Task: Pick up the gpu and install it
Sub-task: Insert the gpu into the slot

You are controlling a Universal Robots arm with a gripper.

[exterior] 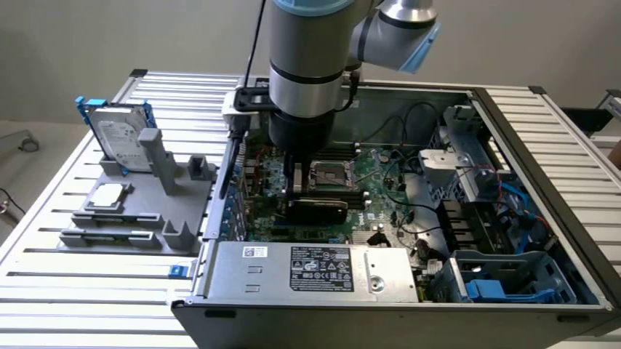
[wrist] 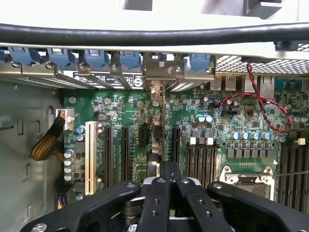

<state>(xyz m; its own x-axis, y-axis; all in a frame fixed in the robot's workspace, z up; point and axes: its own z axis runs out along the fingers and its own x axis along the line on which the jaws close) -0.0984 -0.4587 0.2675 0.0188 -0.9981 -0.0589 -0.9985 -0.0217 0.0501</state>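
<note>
Plain grey wall behind slatted aluminium table, even light

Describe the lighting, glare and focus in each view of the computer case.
Exterior view: even, soft light; mild glare on the silver power supply and the table slats; the arm shades the motherboard beneath it. Wrist view: the motherboard is evenly lit and sharp, the gripper dark and soft in the foreground, and the black cable blurred across the frame.

Black cable crosses above the slots, seemingly unblocked.
</note>
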